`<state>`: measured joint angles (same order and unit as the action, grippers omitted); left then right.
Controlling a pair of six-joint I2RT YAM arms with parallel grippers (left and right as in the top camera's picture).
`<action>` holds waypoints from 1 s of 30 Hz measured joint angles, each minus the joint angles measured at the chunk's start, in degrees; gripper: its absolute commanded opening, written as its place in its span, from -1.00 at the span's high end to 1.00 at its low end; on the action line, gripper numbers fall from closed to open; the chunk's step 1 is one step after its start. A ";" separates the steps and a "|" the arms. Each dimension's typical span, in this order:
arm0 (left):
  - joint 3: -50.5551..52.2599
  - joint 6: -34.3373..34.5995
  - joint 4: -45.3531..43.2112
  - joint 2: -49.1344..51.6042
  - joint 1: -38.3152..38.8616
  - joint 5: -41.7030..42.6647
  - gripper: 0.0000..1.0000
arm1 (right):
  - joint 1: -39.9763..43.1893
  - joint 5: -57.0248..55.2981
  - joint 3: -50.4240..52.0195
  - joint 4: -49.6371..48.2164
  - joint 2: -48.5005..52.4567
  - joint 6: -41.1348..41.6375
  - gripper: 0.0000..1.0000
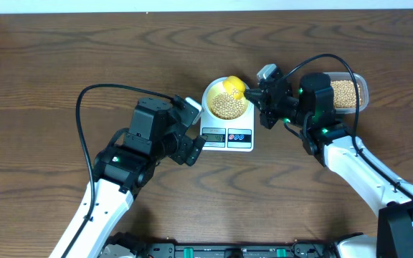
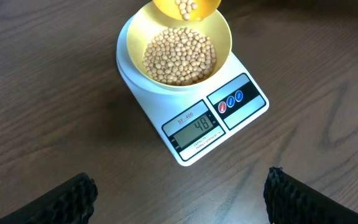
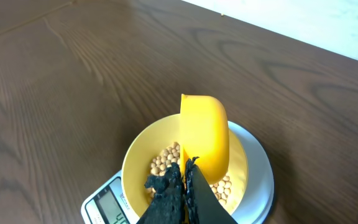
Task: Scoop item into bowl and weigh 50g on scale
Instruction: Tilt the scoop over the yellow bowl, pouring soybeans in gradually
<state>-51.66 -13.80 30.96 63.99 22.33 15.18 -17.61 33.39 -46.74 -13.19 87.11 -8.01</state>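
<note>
The pale-yellow bowl (image 1: 226,104) sits on the white scale (image 1: 228,137) and holds a heap of tan beans (image 2: 179,56). The display (image 2: 193,126) reads 48. My right gripper (image 1: 262,95) is shut on the handle of a yellow scoop (image 3: 204,134), held tilted over the bowl's far rim with a few beans in it (image 2: 187,7). My left gripper (image 2: 179,193) is open and empty, well above the table just in front of the scale. The bowl (image 3: 135,163) also shows in the right wrist view.
A clear plastic container (image 1: 349,93) of beans stands at the right, behind my right arm. The table's far edge runs along the top. The left arm's cable loops over the wood at the left.
</note>
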 measured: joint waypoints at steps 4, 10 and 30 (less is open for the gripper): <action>0.00 0.00 0.00 0.00 0.00 0.00 -0.76 | 0.00 0.02 0.00 0.02 0.00 0.00 0.98; 0.00 0.00 0.00 0.00 0.00 0.00 -0.76 | 0.00 0.00 0.00 0.02 0.00 0.00 0.98; 0.00 0.00 0.00 0.00 0.00 0.00 -0.76 | 0.00 0.02 0.00 0.52 0.00 -1.77 0.98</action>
<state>-51.66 -13.80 30.96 63.99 22.33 15.18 -17.61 33.41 -46.74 -12.67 87.11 -9.78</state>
